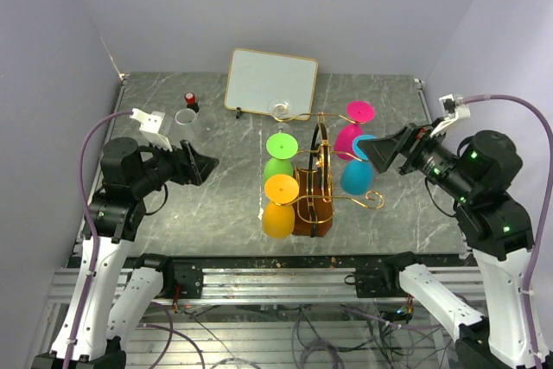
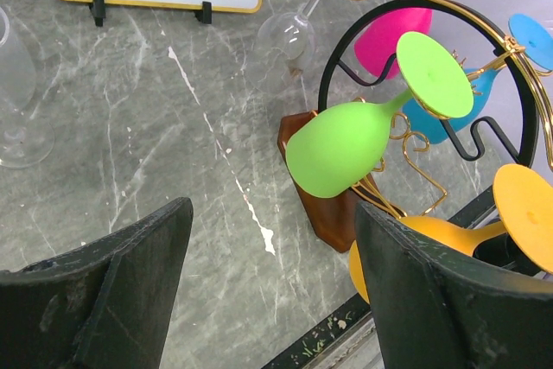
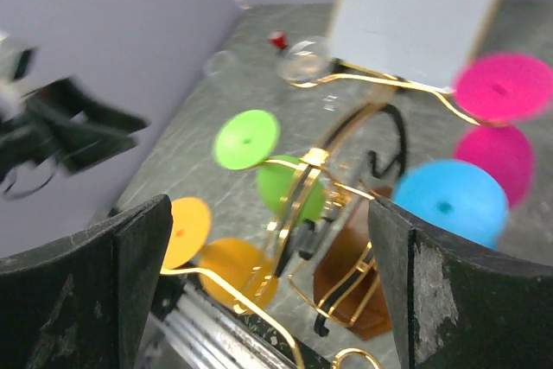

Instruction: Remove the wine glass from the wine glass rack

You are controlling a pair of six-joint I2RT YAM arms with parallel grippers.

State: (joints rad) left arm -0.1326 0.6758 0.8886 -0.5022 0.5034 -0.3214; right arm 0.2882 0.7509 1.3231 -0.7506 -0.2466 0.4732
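The rack (image 1: 313, 205) stands mid-table with five glasses hanging on it. The orange glass (image 1: 277, 218) is nearest with the green glass (image 1: 278, 166) behind it on the left, the blue glass (image 1: 356, 177) and pink glass (image 1: 348, 137) are on the right, and the clear glass (image 1: 282, 110) is farthest, before the board (image 1: 272, 82). The left gripper (image 1: 210, 166) hovers well left of the rack, jaws spread and empty, while the right gripper (image 1: 378, 155), also spread and empty, sits just beside the blue glass.
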